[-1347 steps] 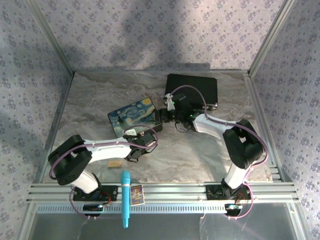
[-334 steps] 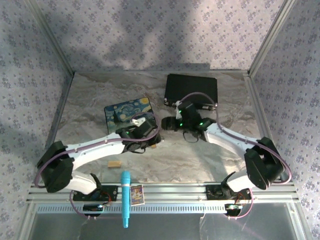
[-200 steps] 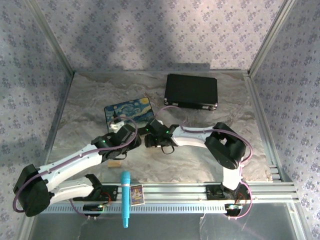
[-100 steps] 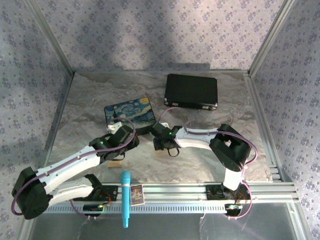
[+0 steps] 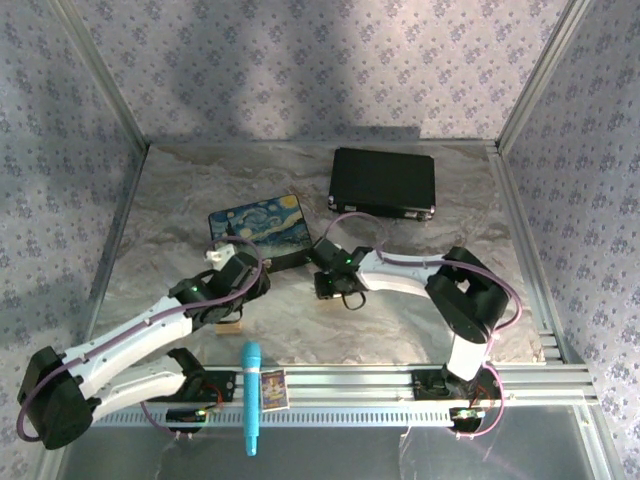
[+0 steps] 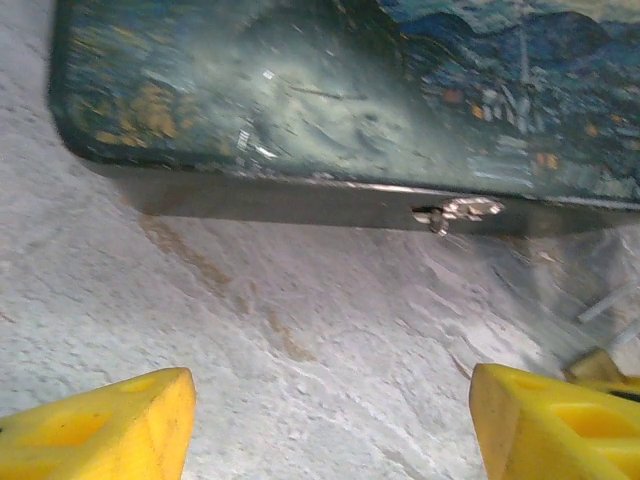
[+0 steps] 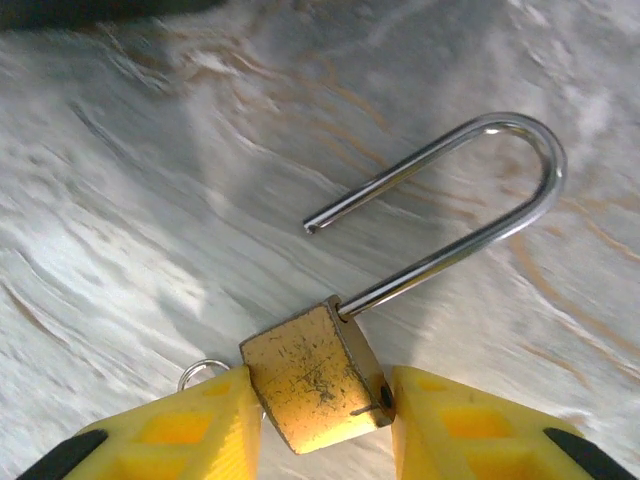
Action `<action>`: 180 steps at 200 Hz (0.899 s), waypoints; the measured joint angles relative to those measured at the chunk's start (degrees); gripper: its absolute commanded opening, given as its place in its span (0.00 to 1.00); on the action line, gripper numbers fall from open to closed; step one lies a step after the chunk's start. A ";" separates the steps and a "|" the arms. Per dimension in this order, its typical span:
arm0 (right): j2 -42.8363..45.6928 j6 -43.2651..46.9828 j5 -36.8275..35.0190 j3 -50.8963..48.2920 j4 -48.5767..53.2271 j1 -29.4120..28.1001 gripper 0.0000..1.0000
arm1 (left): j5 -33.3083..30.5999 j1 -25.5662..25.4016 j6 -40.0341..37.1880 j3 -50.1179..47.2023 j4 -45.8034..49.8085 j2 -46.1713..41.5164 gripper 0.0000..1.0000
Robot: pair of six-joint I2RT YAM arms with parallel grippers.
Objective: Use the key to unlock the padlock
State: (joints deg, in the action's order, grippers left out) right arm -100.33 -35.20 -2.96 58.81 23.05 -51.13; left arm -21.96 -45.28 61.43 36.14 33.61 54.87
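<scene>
In the right wrist view the small brass padlock lies on the marble table, and its silver shackle stands swung open, one end free. My right gripper is shut on the brass body, a yellow finger pressed against each side. A thin metal ring peeks out beside the left finger; the key itself is hidden. In the top view the right gripper sits just right of the starry-night box. My left gripper hangs open above bare table in front of that box, holding nothing.
A black case lies at the back right. A small tan wooden block rests near the left arm. A blue marker and a small card sit on the front rail. The box's metal latch faces the left gripper.
The right gripper's fingers have closed onto the padlock's body, and that arm has moved down and toward the front. The left arm has drawn back a little toward the near left, its jaws still open.
</scene>
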 measured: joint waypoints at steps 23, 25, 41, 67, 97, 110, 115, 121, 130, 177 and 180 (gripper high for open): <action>1.79 5.20 3.61 -0.72 5.03 2.89 0.39 | -0.39 2.62 -1.31 0.00 0.48 -0.02 0.73; 1.95 5.68 3.93 -0.74 5.60 3.15 0.39 | -0.39 2.84 -1.46 0.00 0.46 -0.04 0.73; 2.60 9.35 6.27 -0.92 9.57 5.16 0.41 | -0.35 4.57 -2.62 -0.37 -0.74 -0.09 0.73; 2.67 13.84 7.91 -0.90 14.60 7.69 0.44 | 0.96 7.96 -5.62 -2.03 -4.00 -0.37 0.76; 2.64 16.76 6.97 0.22 19.80 8.48 0.47 | 2.08 10.82 -8.57 -2.08 -5.57 -1.84 0.90; 2.64 17.18 5.79 1.29 21.75 8.46 0.47 | 2.49 11.56 -9.51 -2.08 -5.77 -3.41 0.93; 2.64 17.27 5.27 1.68 22.40 8.46 0.47 | 2.67 11.87 -9.73 -2.08 -5.77 -4.04 0.93; 2.64 17.29 4.68 2.16 23.10 8.46 0.47 | 2.78 12.22 -9.97 -2.08 -5.73 -4.72 0.94; 2.67 17.27 4.07 2.58 23.71 8.46 0.48 | 3.06 12.79 -10.45 -2.08 -5.55 -5.64 0.94; 7.82 17.42 3.37 2.38 22.27 8.46 0.65 | 2.51 16.04 -11.87 -2.08 -4.33 -9.20 1.00; 8.70 17.42 3.21 2.29 21.97 8.46 0.73 | 2.16 16.41 -11.93 -2.08 -4.22 -9.40 1.00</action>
State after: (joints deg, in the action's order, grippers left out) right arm -91.64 -17.78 0.25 61.10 45.01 -42.68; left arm -19.79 -28.86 49.50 34.06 29.39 45.47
